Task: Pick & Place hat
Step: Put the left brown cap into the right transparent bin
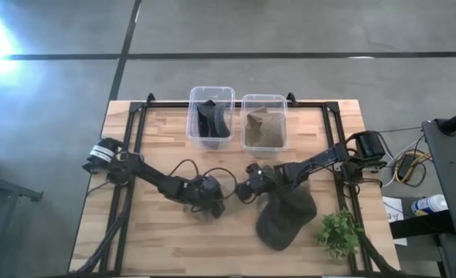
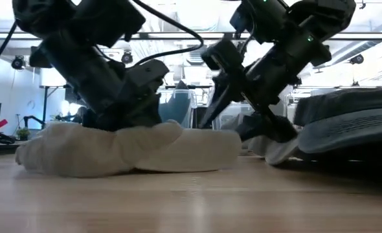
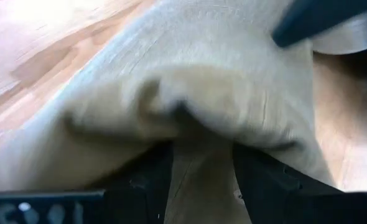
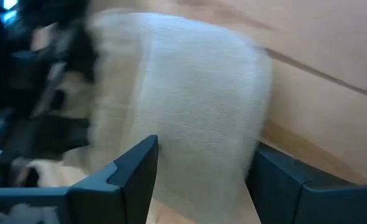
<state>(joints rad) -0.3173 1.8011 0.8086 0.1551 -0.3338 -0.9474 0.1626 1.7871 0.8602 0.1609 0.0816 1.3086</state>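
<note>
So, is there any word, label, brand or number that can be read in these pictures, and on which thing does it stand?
None can be read.
Cream hat: no print visible.
Dark hat: no logo visible.
Two clear bins: no labels visible.
Left wrist view, small pale marks at the bottom edge: too blurred.

Grey concrete floor (image 1: 305, 27) crossed by dark seams surrounds the wooden table (image 1: 158, 232).

Lab: concrete floor (image 1: 305, 27), framed wooden table (image 1: 166, 243), ceiling lights.
</note>
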